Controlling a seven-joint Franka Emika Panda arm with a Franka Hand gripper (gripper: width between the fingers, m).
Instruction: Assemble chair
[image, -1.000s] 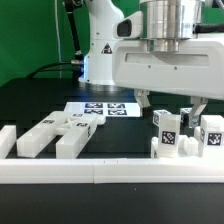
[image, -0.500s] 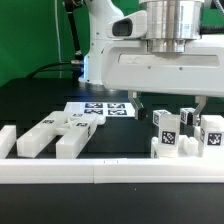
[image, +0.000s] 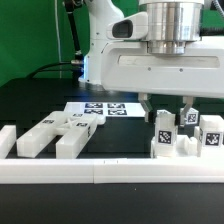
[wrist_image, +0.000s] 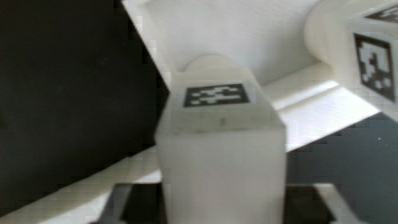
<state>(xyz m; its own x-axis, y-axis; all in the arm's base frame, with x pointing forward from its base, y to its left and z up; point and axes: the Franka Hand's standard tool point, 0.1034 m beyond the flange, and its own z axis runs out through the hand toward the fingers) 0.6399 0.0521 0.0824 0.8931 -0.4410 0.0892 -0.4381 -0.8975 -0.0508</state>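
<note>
Jaws astride the tagged white chair part (image: 165, 133), one each side

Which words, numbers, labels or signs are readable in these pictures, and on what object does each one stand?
No readable words or numbers anywhere.
Chair parts and marker board: black-and-white square tags, patterns only, no letters.
Robot arm: one small dark mark, too small to read.

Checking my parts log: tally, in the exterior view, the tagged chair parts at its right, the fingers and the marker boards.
Tagged chair parts: 3
Fingers: 2
Marker board: 1
Total: 6
</note>
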